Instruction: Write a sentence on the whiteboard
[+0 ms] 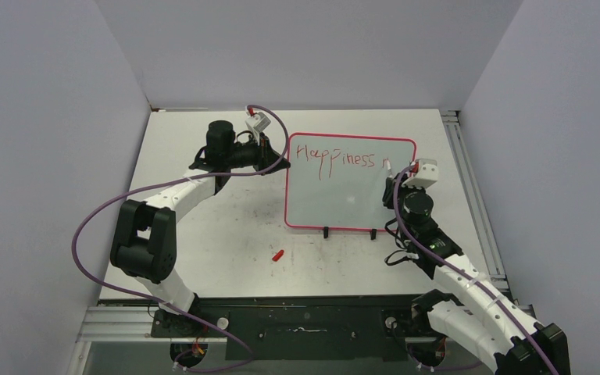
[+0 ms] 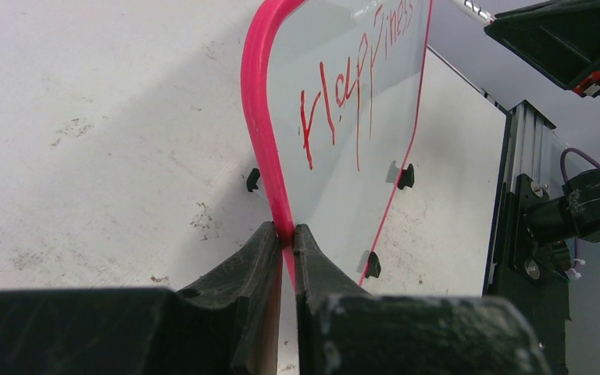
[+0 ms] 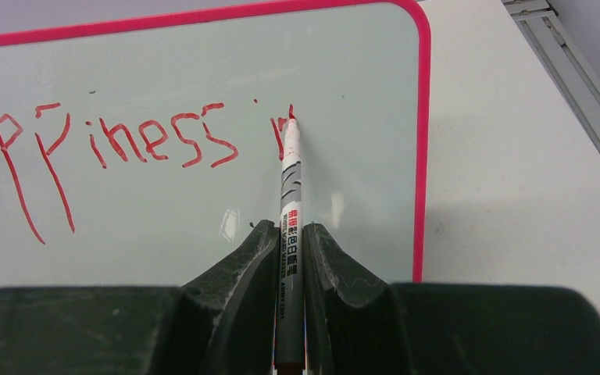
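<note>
The whiteboard [image 1: 344, 195], pale with a pink-red rim, stands on the table at centre right. The sentence [image 1: 336, 158] reads "Happiness" plus the start of another word, in red along its top; it also shows in the right wrist view [image 3: 156, 141] and the left wrist view [image 2: 344, 101]. My left gripper [image 1: 276, 162] is shut on the whiteboard's left rim [image 2: 285, 234]. My right gripper [image 1: 394, 183] is shut on a grey and white marker [image 3: 291, 234], whose red tip [image 3: 291, 121] touches the board at the last letter.
A small red marker cap [image 1: 278, 255] lies on the tabletop in front of the board. Black clip feet [image 1: 326, 231] sit at the board's near edge. An aluminium rail [image 1: 469, 187] runs along the table's right side. Grey walls enclose the table.
</note>
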You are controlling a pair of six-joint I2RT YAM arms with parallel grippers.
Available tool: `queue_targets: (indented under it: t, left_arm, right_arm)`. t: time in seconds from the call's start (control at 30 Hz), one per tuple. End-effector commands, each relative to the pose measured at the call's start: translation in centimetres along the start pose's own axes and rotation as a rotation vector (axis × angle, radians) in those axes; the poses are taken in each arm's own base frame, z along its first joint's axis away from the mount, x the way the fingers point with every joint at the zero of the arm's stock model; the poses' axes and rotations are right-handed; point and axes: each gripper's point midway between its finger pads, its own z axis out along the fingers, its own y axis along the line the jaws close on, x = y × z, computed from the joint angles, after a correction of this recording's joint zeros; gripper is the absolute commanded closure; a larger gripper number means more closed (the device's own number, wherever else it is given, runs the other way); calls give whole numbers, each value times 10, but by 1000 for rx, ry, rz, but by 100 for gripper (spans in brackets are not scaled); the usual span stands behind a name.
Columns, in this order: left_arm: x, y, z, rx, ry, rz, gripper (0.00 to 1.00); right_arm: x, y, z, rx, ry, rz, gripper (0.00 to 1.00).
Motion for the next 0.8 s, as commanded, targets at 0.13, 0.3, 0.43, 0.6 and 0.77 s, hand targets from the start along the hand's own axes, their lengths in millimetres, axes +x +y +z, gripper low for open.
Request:
queue_targets:
  t: [0.13, 0.3, 0.43, 0.6, 0.77]
  left_arm:
    - [-38, -19, -10, 25, -83, 119, 100]
    - [-39, -19, -10, 26, -84, 120, 100]
    - [-39, -20, -10, 25, -85, 120, 100]
    - [-38, -20, -10, 26, -84, 121, 100]
    - [-38, -19, -10, 25, -83, 120, 100]
  right_arm:
    - [16, -4, -8, -7, 49, 21, 95]
    - [25, -4, -11, -14, 74, 23, 95]
    - [21, -4, -11, -14, 60, 28, 95]
    - [7, -3, -9, -14, 10, 32, 95]
    - [-5, -1, -5, -13, -33, 33, 95]
